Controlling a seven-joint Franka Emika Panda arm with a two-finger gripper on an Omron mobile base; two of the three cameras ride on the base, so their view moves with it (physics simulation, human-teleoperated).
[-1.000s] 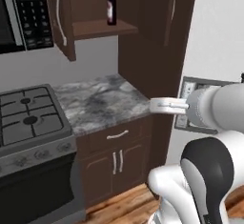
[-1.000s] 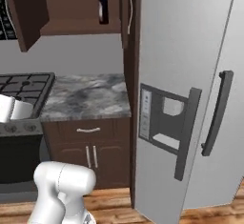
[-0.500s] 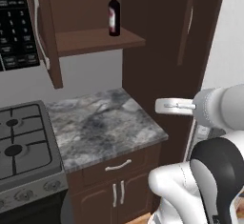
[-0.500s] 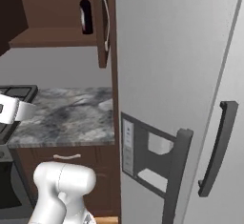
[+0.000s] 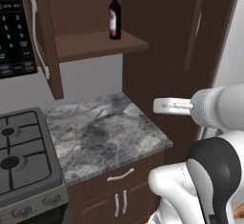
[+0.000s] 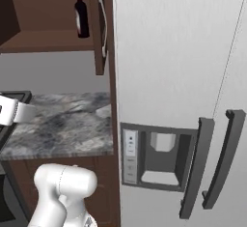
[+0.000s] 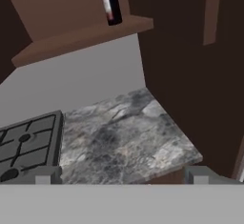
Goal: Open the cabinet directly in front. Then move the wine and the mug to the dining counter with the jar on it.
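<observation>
Jaws (image 7: pixel 119 179) spread wide, nothing between them; the two finger tips (image 7: pixel 44 176) sit far apart at the lower edge of the hand view. In the left base view the hand (image 5: pixel 172 106) points sideways above the right edge of the tabletop.

Cabinet (image 5: pixel 86 46): both doors swung open, left door (image 5: pixel 42 42) with its long silver handle hanging out over the stove side, right door (image 6: pixel 100 25) open beside the fridge.

Wine (image 5: pixel 114 15): upright on the cabinet shelf (image 7: pixel 81 39), near the shelf's front right corner; well above the jaws and beyond them, not touched.

Grey marbled tabletop (image 5: pixel 102 135) lies below and ahead of the jaws. Gas stove (image 5: pixel 21 151) adjoins it, off to the left-hand finger tip's side. Fridge (image 6: pixel 178 91) with dispenser stands beyond the right door.
</observation>
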